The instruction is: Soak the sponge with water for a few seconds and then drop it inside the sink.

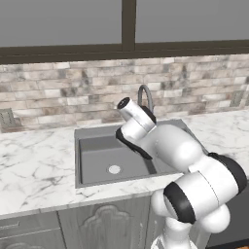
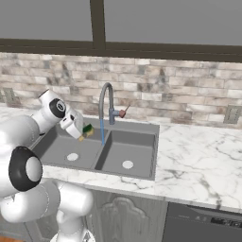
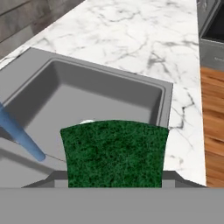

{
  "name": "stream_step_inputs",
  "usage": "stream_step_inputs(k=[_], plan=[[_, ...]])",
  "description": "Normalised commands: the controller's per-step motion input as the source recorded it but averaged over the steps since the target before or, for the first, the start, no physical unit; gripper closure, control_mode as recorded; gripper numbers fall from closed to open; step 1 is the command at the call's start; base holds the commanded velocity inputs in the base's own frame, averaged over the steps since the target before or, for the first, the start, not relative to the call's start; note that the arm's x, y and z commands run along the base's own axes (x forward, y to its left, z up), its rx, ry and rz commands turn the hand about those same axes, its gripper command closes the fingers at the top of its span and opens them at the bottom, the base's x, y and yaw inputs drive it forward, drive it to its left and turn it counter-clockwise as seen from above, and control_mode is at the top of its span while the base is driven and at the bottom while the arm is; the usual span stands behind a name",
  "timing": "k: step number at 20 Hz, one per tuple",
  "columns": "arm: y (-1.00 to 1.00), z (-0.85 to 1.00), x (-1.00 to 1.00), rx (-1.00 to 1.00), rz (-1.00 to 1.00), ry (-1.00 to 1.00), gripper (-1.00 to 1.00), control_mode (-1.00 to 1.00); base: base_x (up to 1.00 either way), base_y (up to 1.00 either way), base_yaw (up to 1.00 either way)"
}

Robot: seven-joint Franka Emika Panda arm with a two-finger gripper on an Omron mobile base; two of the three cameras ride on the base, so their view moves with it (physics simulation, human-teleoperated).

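The sponge [image 2: 87, 129], dark green over yellow, is pinched in the end effector [image 2: 83, 132] above the left basin of the sink [image 2: 142, 127]; in the right base view it hangs at about nine o'clock from the water [image 2: 102, 132], near the stream but apart from it; in the hand view the green face of the sponge [image 3: 114, 153] stands in the foreground with the water [image 3: 19, 133] slanting away at about nine o'clock, again with a clear gap between them.

The step in hand looks to be the soaking, with the sponge not yet under the flow; the stream falls from the gooseneck faucet [image 2: 105, 101] close to the divider between the basins; the next move calls for a short carry toward three o'clock in the right base view until the block sits in the stream, a brief hold there, then a release over a basin.

The fingertips show on either side of the sponge in the hand view; in the left base view the arm covers the sponge, the stream and the right basin, leaving the faucet's arch and the left basin with its drain [image 1: 114, 169] on show; the marble desk [image 2: 198, 156] runs out of frame at three o'clock.
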Motion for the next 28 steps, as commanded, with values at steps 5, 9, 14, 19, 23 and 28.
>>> stream_step_inputs(k=[5,9,14,19,23,28], plan=[[0.00,-0.23,0.00,0.00,0.00,-0.01,1.00,-1.00,0.00,0.00,0.00],[0.00,-0.21,0.00,0.00,0.00,0.00,1.00,-1.00,0.00,0.00,0.00],[0.00,-0.06,0.00,0.00,0.00,0.00,1.00,-1.00,0.00,0.00,0.00],[0.00,0.00,0.03,0.00,0.00,0.00,1.00,-1.00,0.00,0.00,0.00],[0.00,-0.04,0.29,0.00,0.00,0.00,1.00,-1.00,0.00,0.00,0.00],[0.00,-0.04,0.33,0.00,0.00,0.00,1.00,-1.00,0.00,0.00,0.00]])
